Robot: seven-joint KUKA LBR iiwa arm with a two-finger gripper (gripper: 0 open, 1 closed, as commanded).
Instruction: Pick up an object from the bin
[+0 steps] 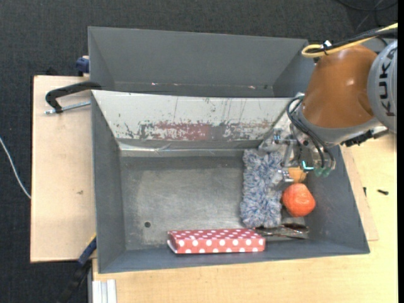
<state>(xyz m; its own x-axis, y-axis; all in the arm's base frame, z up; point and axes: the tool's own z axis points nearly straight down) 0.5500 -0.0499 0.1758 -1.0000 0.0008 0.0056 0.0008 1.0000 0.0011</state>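
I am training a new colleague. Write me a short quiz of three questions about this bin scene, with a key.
1. True or false: the red box with white dots lies along the lower wall of the bin in the view.
2. What lies just left of the orange ball in the view? A) a fuzzy grey-blue cloth B) a green cup C) a yellow sponge
3. Fill in: the claw hangs over the bin's ___ side in the view.

Key: 1 true; 2 A; 3 right.
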